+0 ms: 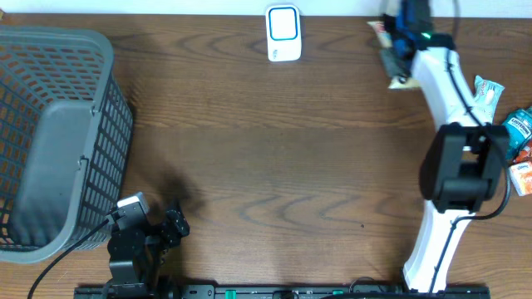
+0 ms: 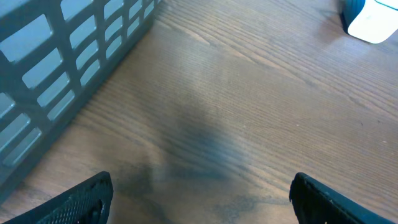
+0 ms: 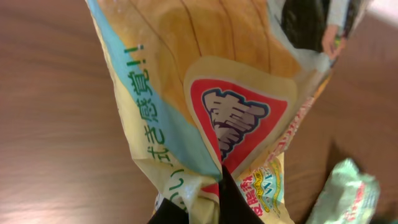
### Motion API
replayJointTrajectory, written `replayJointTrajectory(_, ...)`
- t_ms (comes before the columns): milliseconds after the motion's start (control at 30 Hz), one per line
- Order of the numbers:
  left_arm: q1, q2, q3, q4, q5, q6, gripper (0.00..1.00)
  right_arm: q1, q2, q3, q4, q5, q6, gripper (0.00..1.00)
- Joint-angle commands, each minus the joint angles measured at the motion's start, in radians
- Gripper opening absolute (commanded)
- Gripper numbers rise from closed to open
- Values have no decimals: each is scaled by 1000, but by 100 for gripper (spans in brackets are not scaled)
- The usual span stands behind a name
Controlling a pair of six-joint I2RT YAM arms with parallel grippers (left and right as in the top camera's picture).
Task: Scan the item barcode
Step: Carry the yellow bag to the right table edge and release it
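1. The snack packet [image 1: 391,65] is at the far edge of the table [image 1: 274,166], to the right of the scanner [image 1: 283,33] and apart from it, with bare wood between the two.
2. In the right wrist view the snack packet [image 3: 205,93] fills most of the frame. It has a creased yellow wrapper, a light-blue band with green characters, and a red badge with a grey-purple mark in the middle.
3. The right gripper [image 1: 406,37] is clenched on the snack packet, and a dark finger crosses the wrapper's lower edge in the wrist view. The packet is held clear above the wood.
4. The white right arm [image 1: 453,91] runs from the near edge of the table, well right of the scanner, up to the packet.
5. Farther right of the scanner than the held packet, and nearer the front, lie a green packet [image 1: 486,93], a teal packet [image 1: 519,124] and a white packet [image 1: 524,178] at the table's right edge. In the right wrist view the green packet [image 3: 345,193] lies on the wood near the held wrapper's lower corner.
6. The left gripper [image 1: 158,220] is released, jaws wide, with nothing between them. It is well apart from the scanner, toward the near-left of the table. Its wrist view shows two black fingers [image 2: 81,199] at the bottom corners, only wood between them, and the scanner [image 2: 373,18] in the top right corner.
7. A grey basket [image 1: 50,133] stands far to the scanner's left, and the left gripper is just beside its near corner.
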Motion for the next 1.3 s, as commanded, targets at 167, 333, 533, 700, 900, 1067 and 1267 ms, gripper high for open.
replayJointTrajectory(167, 0, -5, -3, 0, -9, -5, 91, -216, 10, -237, 247, -12, 200, 1)
replayJointTrajectory(333, 0, -5, -3, 0, -9, -5, 91, -319, 10, -291, 290, -12, 217, 1)
replayJointTrajectory(533, 0, -5, -3, 0, -8, -5, 91, -370, -10, -269, 303, -50, 217, 13)
replayJointTrajectory(700, 0, -5, -3, 0, -8, -5, 91, -349, -86, -259, 288, -224, 217, 99)
replayJointTrajectory(900, 0, -5, -3, 0, -8, -5, 91, -293, -291, -259, 264, -356, 233, 99)
replayJointTrajectory(1067, 0, -5, -3, 0, -8, -5, 91, -242, -460, -259, 230, -386, 291, 99)
replayJointTrajectory(1267, 0, -5, -3, 0, -8, -5, 91, -162, -678, -259, 172, -436, 291, 99)
